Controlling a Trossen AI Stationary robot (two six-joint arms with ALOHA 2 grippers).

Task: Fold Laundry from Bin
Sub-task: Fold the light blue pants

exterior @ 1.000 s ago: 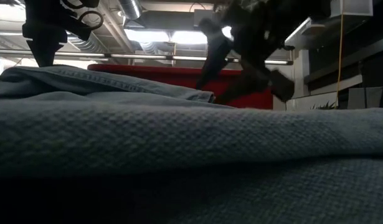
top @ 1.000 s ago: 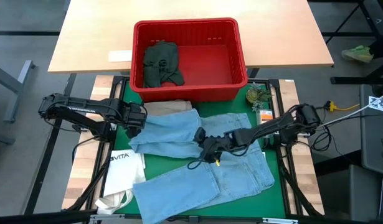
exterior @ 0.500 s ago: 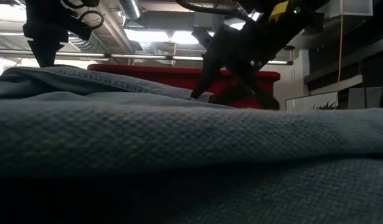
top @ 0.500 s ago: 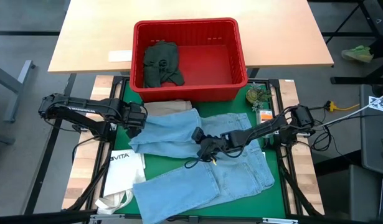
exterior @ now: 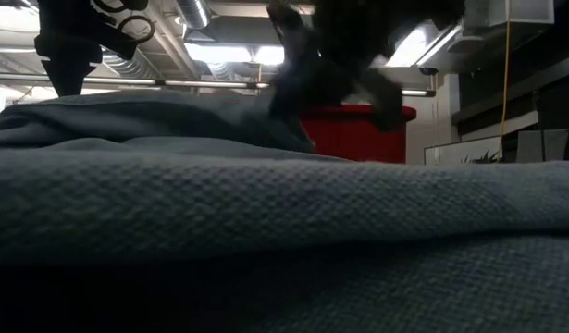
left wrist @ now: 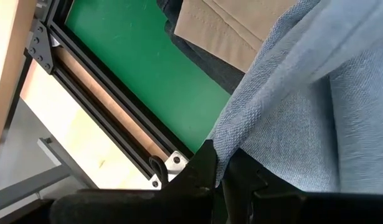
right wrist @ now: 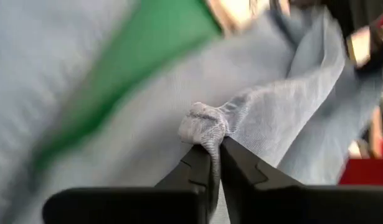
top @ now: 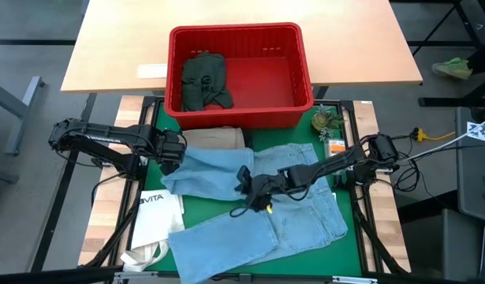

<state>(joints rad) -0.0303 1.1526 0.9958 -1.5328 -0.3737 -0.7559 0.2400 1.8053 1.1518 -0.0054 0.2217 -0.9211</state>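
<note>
Both grippers pinch the light jeans (top: pixel 262 201) spread on the tabletop: left fingers (left wrist: pixel 210 171) clamped on an edge, right fingers (right wrist: pixel 207 165) on a bunched fold. Next, probably carrying that fold across.

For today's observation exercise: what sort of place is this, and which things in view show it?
Probably a robotics lab or workshop: exposed ceiling ducts, a metal-framed work table with a green mat, and a red bin of laundry for testing.

I count one red bin (top: pixel 240 75), one dark green garment (top: pixel 203 80) inside it, one pair of light blue jeans (top: pixel 258 209), one tan garment (top: pixel 218 137), one white tote bag (top: pixel 155 217).
</note>
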